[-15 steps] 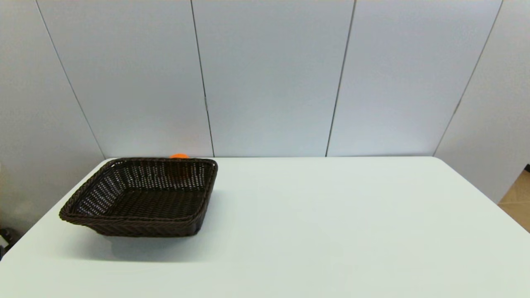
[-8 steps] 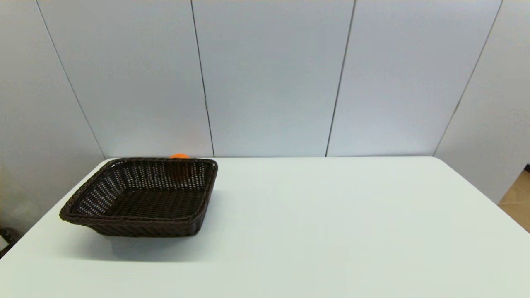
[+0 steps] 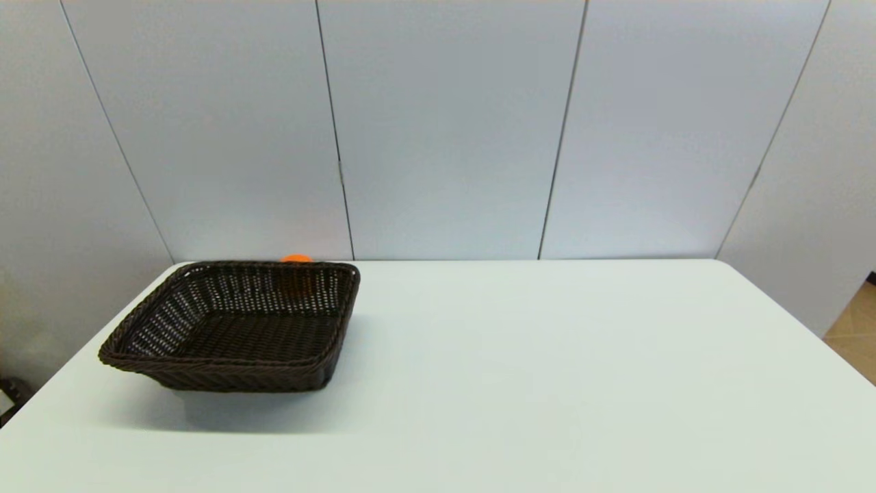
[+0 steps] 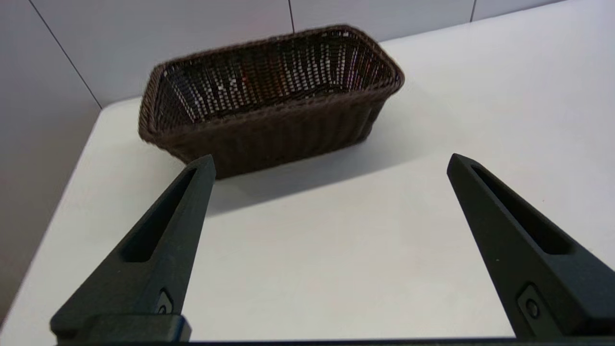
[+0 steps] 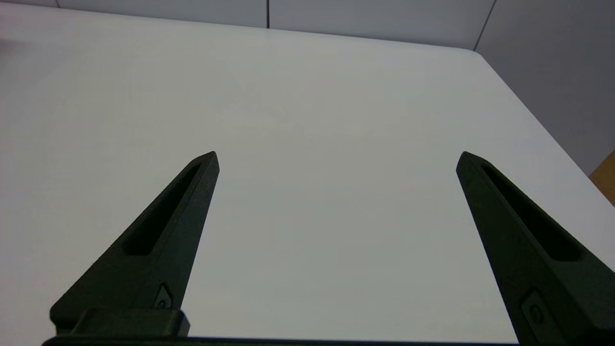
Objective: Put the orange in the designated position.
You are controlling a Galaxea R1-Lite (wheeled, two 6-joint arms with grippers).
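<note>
Only the top of the orange (image 3: 295, 258) shows in the head view, peeking over the far rim of the dark wicker basket (image 3: 233, 327) at the table's far left; it lies behind the basket, near the wall. The basket's inside holds nothing. In the left wrist view my left gripper (image 4: 330, 161) is open, short of the basket (image 4: 269, 125), with bare table between its fingers; the orange is hidden there. My right gripper (image 5: 337, 158) is open over bare table on the right side. Neither arm shows in the head view.
The white table (image 3: 547, 370) stretches wide to the right of the basket. Grey wall panels stand close behind the table's far edge. The table's right edge (image 5: 538, 115) drops off to a wooden floor.
</note>
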